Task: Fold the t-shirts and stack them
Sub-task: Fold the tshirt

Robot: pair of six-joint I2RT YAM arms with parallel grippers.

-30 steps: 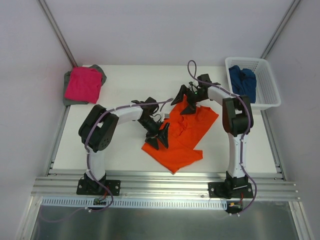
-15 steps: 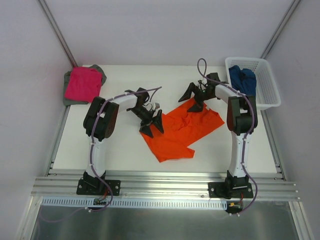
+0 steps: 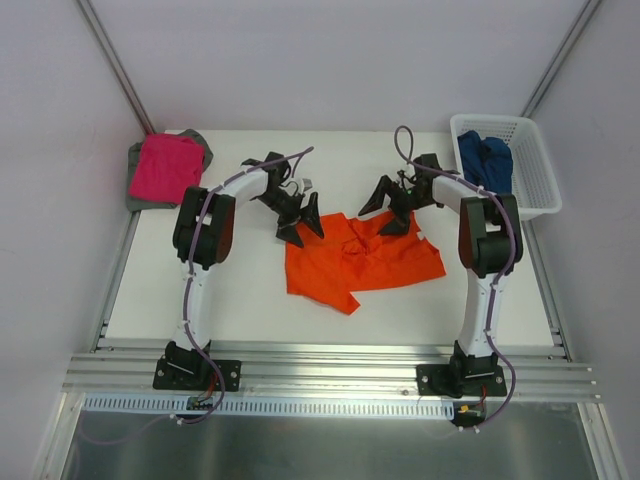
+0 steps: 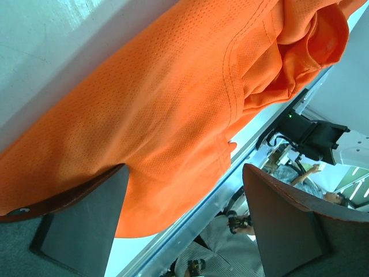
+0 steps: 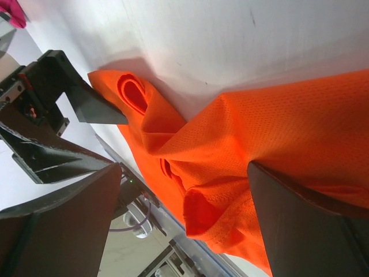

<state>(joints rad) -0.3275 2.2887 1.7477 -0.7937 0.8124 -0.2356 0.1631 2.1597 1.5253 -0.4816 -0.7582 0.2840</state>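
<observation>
The orange t-shirt [image 3: 362, 262] lies crumpled and partly spread at the table's centre. My left gripper [image 3: 300, 222] is open at its back left edge; in the left wrist view [image 4: 184, 173] the orange cloth [image 4: 167, 109] lies between and beyond the wide jaws. My right gripper [image 3: 393, 208] is open at the shirt's back right edge; in the right wrist view [image 5: 184, 167] folds of the shirt [image 5: 259, 144] lie between the jaws. The pink t-shirt [image 3: 166, 167] lies folded on the grey t-shirt [image 3: 134, 186] at the back left. The dark blue t-shirt [image 3: 487, 164] is in the basket.
The white lattice basket [image 3: 538, 170] stands at the back right corner. A metal rail [image 3: 330, 378] runs along the near edge by the arm bases. The left gripper's fingers [image 5: 69, 104] show in the right wrist view beside the shirt's far corner.
The left gripper has moved toward the back of the table. The orange shirt now lies wider and more square to the table.
</observation>
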